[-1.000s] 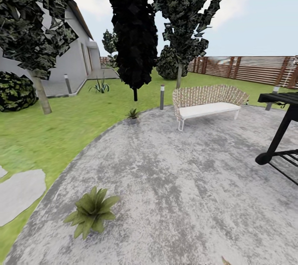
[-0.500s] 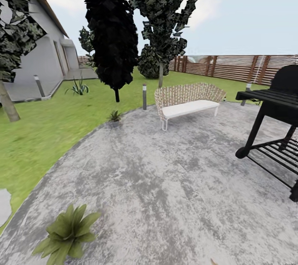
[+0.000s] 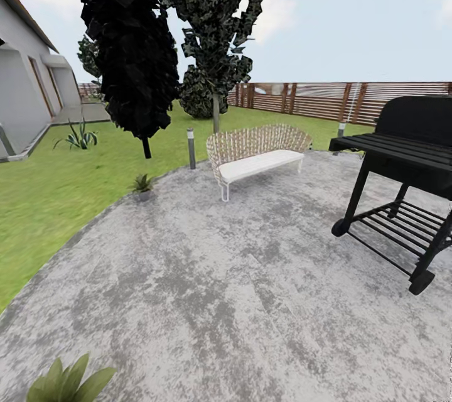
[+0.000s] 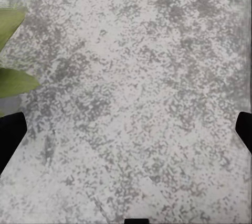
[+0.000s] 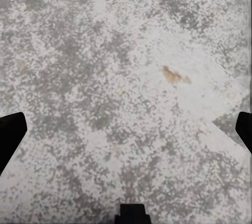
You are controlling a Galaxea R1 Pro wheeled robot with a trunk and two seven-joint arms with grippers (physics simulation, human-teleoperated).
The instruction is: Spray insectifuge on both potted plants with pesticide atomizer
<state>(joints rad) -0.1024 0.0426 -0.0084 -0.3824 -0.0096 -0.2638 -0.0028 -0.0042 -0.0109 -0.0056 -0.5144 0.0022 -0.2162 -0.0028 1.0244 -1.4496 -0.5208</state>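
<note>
Garden patio [image 3: 251, 301] scene, robot searching: the atomizer was not yet found, and no writing or labels were readable anywhere.

Left gripper [image 4: 126, 129] and right gripper [image 5: 126, 129] both hung spread wide and empty over grey stone. One potted plant [image 3: 66, 383] sat close at the patio's near-left edge, another [image 3: 142, 185] farther off beside the lawn. Best practice, likely: scan slowly past the bench [image 3: 254, 151] and grill [image 3: 402, 169], watching for a slim dark bottle.

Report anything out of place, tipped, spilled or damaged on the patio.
Nothing stands out. The bench, grill and far potted plant stand upright on the stone patio. One small brown fleck lies on the stone; what it is cannot be told.
</note>
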